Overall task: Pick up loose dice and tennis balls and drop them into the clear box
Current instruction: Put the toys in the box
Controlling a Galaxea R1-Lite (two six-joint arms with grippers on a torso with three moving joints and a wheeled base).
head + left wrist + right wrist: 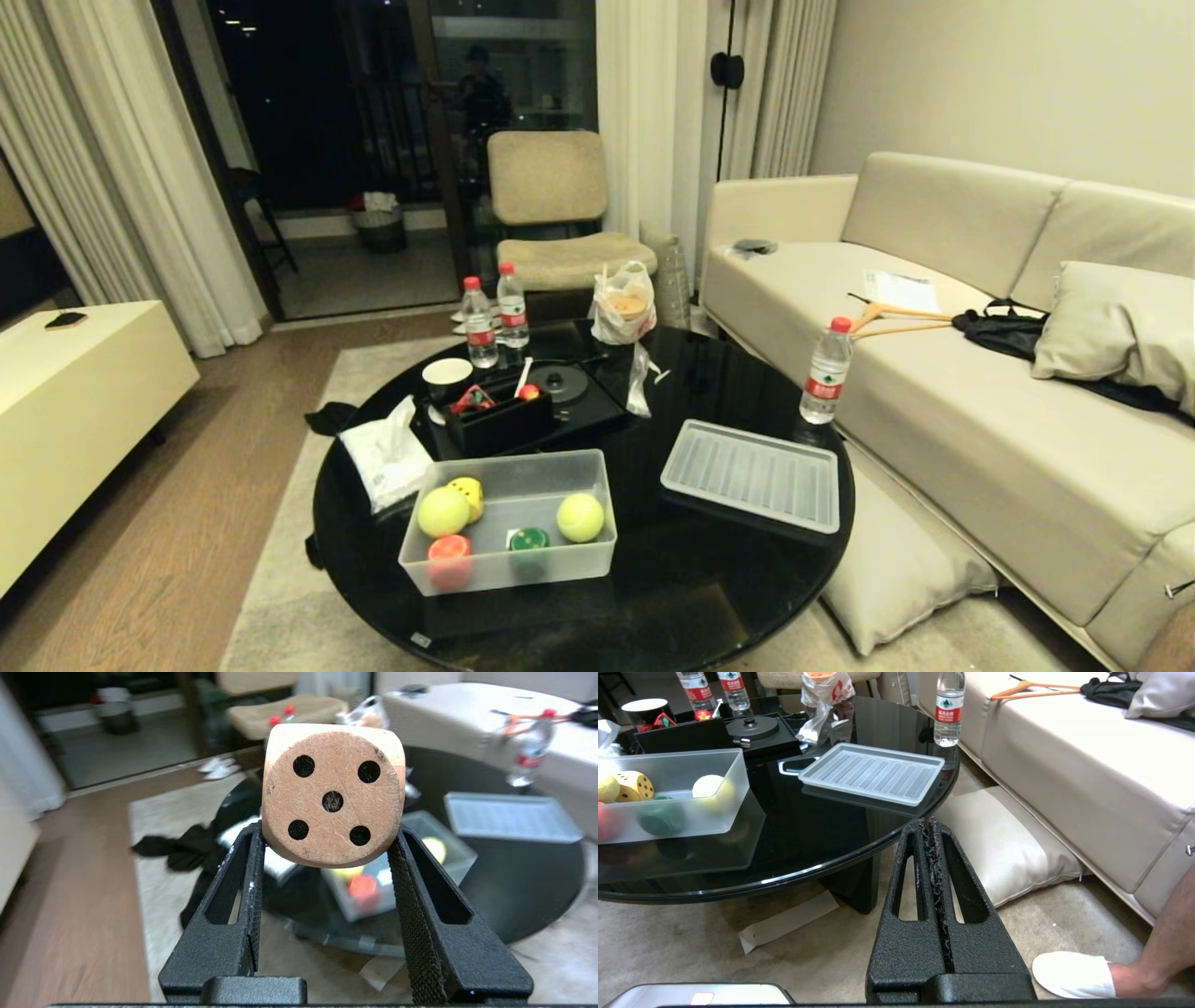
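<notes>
In the head view, a translucent frosted plastic clear box [509, 560] is seen at lower centre on a round black glossy table [709, 597]; two fuzzy yellow-green tennis balls [442, 511] are held inside it. Its ribbed lid [752, 476] lies just right of it.

In the left wrist view, a pale tan wooden die [332, 794] with five dark pips is clamped at frame centre by the left gripper [327, 842].

In the right wrist view, the right gripper [932, 828] is seen at lower centre, fingers pressed together on nothing.
</notes>
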